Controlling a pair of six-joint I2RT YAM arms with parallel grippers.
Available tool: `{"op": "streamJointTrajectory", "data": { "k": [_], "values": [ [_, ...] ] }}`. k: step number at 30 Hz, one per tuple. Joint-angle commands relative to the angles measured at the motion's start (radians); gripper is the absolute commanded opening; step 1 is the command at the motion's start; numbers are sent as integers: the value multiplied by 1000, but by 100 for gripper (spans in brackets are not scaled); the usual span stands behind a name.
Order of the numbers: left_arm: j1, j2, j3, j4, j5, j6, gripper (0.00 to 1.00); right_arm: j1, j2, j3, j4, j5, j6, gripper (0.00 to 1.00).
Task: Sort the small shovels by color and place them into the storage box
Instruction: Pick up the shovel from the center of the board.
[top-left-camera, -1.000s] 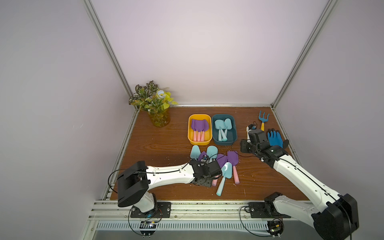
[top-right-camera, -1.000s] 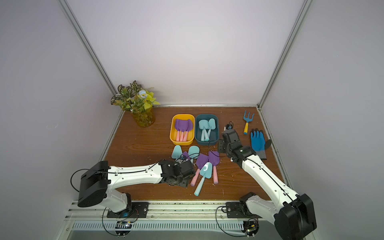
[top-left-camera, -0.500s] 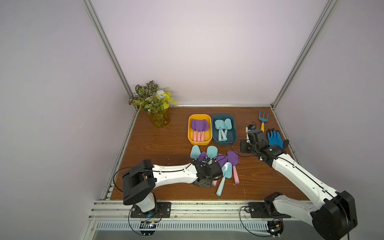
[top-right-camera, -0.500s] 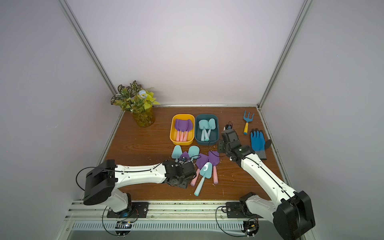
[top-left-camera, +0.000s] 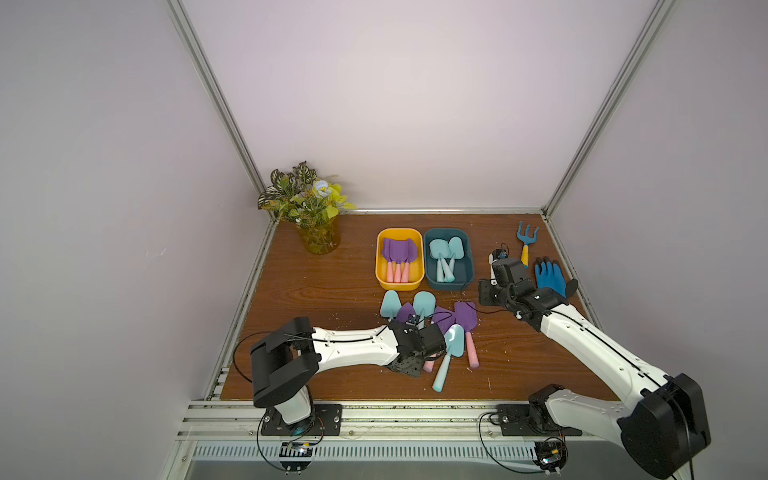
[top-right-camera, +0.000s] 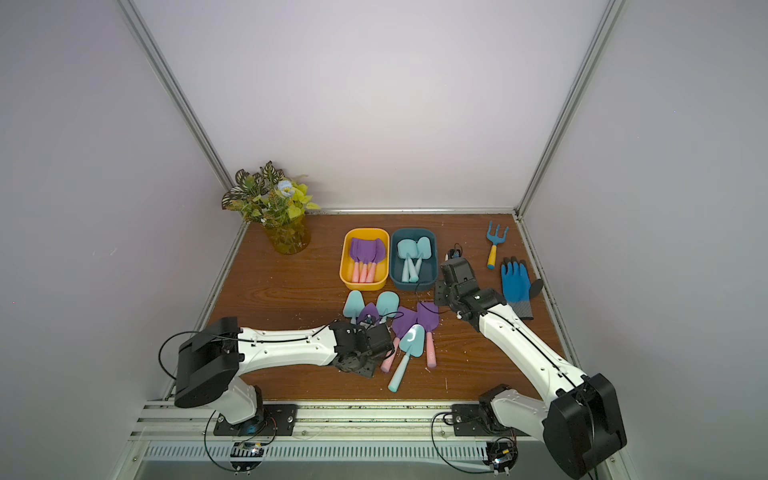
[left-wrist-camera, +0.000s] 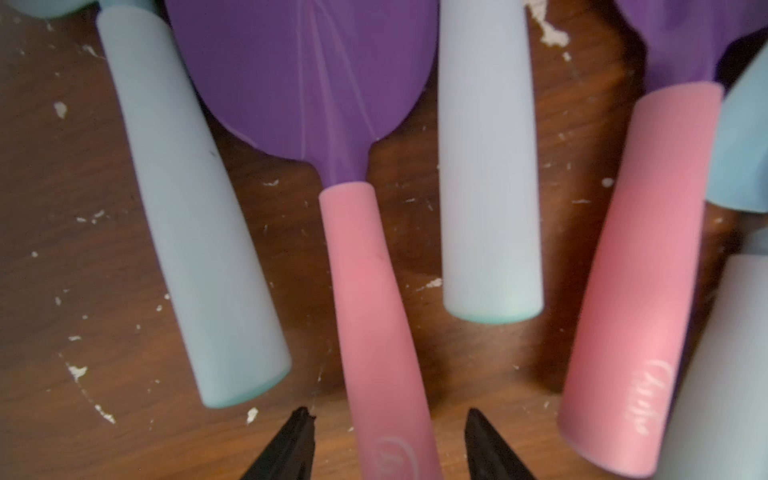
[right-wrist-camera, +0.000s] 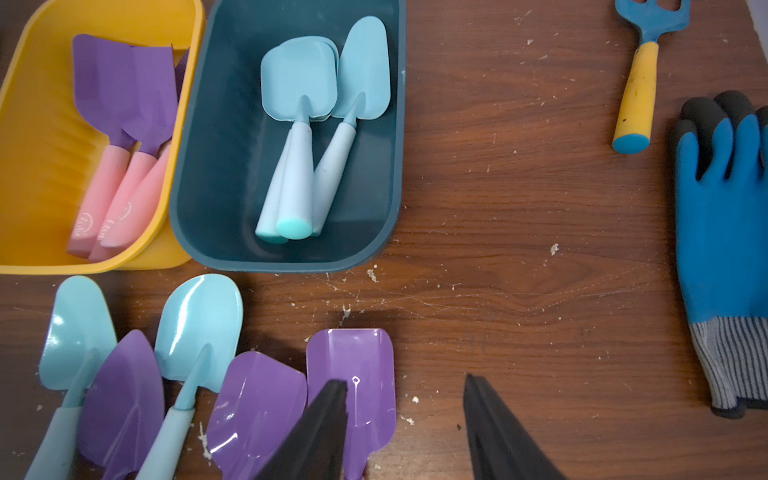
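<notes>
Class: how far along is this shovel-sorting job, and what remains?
Done: three purple shovels lie in the yellow bin, three light-blue shovels in the dark teal bin. In hand: the left gripper, jaws open, straddles a pink handle; the right gripper hangs open and empty. Left: six loose shovels on the table, three of each colour.
</notes>
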Motion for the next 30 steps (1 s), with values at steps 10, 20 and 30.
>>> {"op": "streamJointTrajectory", "data": {
  "k": [10, 20, 30],
  "values": [
    [16, 20, 19, -31, -1, 23, 51, -10, 12, 22, 23, 27, -21, 52],
    [17, 45, 38, -31, 10, 25, 46, -17, 1, 4, 34, 22, -34, 52],
    [16, 61, 59, -46, 10, 27, 39, -32, -26, -13, 37, 16, -45, 52]
  ]
}}
